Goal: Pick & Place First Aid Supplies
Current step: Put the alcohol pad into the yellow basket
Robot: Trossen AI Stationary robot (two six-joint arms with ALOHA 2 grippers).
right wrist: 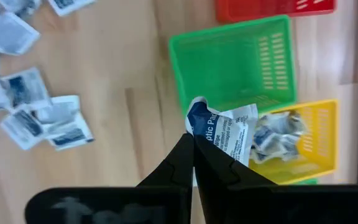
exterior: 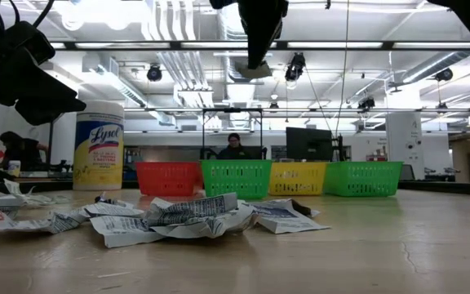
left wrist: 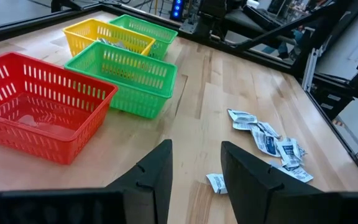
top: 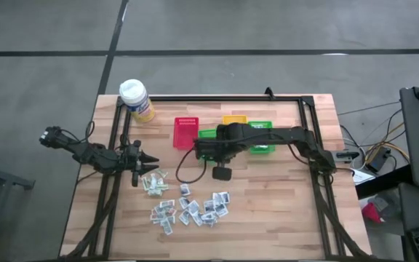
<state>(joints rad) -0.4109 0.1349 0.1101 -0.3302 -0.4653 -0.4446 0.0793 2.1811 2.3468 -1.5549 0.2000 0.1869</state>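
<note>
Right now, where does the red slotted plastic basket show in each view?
High view: red slotted plastic basket mid-table, beside the right arm's wrist.
Low view: leftmost in the basket row.
Left wrist view: nearest basket, partly seen.
Right wrist view: only one end shows, beyond the green one.
Shared landmark: the green slotted plastic basket next to it.

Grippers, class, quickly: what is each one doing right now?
Left gripper: open, holding nothing, above the table.
Right gripper: closed on a wipe packet, above the baskets.
</note>
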